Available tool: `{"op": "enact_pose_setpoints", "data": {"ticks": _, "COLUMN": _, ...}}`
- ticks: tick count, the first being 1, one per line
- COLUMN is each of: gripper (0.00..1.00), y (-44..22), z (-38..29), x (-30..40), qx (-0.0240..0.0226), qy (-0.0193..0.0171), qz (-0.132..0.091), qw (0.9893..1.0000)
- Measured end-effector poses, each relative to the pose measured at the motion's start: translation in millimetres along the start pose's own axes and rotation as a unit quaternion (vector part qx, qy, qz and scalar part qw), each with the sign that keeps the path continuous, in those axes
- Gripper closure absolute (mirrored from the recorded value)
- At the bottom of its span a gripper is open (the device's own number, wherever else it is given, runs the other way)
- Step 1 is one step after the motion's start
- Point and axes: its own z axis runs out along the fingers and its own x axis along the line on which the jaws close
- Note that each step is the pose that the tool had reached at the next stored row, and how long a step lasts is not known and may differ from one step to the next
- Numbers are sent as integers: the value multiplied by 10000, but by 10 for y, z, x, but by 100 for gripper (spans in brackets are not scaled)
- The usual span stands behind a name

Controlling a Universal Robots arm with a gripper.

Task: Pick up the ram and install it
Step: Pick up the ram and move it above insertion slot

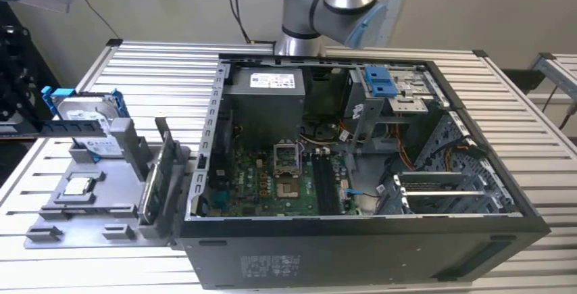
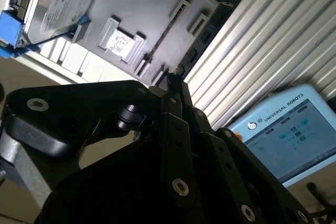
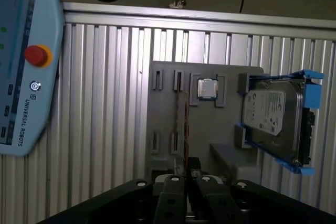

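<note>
One ram [image 3: 182, 124] on edge in grey tray [image 3: 220, 129], long axis parallel to hard drive [image 3: 270, 111]; hand [image 3: 190, 181] closed on a second ram, above tray

Little print resolves for me. In both wrist views the teach pendant [image 3: 21, 66] carries a line of lettering and a round logo on its bezel. The hard drive [image 3: 270, 114] wears a white label, too fine to read. In the exterior view a white sticker [image 1: 273, 78] sits at twelve o'clock inside the computer case [image 1: 361, 247], and a pale label [image 1: 269, 265] sits on its outer wall at six o'clock. Neither is legible.
</note>
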Motion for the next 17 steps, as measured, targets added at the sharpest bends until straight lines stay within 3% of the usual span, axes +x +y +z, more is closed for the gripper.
{"op": "enact_pose_setpoints", "data": {"ticks": 17, "gripper": 86, "y": -248, "z": -2, "x": 9, "qx": -4, "qy": 0, "qz": 0, "qw": 10000}}
